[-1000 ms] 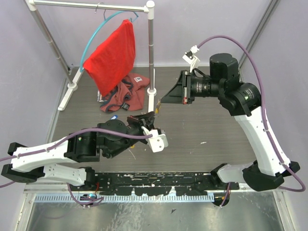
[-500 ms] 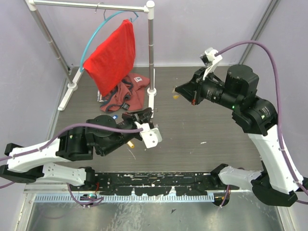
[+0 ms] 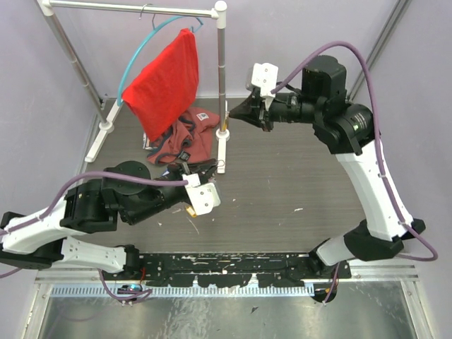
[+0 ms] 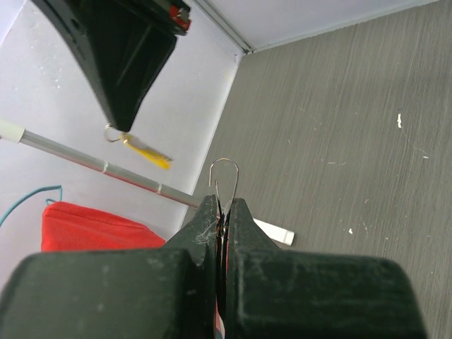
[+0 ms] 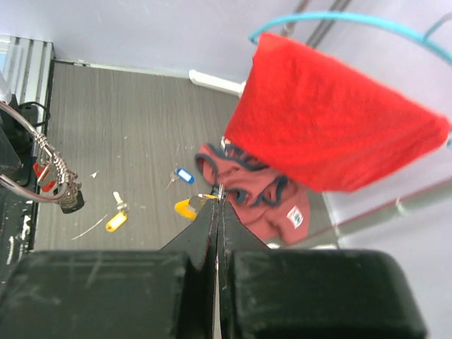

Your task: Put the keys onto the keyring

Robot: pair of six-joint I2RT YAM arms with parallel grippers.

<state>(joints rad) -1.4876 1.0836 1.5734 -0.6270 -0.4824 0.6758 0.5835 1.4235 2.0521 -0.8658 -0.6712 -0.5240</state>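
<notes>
My left gripper point(image 4: 223, 205) is shut on the keyring point(image 4: 224, 172); its thin silver wire loop sticks out past the fingertips. In the top view the left gripper point(image 3: 210, 169) appears near the rack's foot. My right gripper point(image 3: 230, 116) is raised beside the rack post and shut on a yellow-tagged key point(image 4: 145, 150) that dangles below its tip; its tag also shows in the right wrist view point(image 5: 185, 208). The two grippers are apart. Another yellow-tagged key point(image 5: 116, 220) and a blue-tagged key point(image 5: 185, 175) lie on the table.
A white clothes rack post point(image 3: 222, 78) stands right next to my right gripper. A teal hanger hoop point(image 3: 141, 49) carries a red shirt point(image 3: 166, 81). A reddish garment point(image 3: 187, 138) lies crumpled on the table by the rack's foot point(image 3: 221, 152).
My right gripper has swung left with the yellow key, up against the rack post. My left arm has drawn back to the left with the keyring.
</notes>
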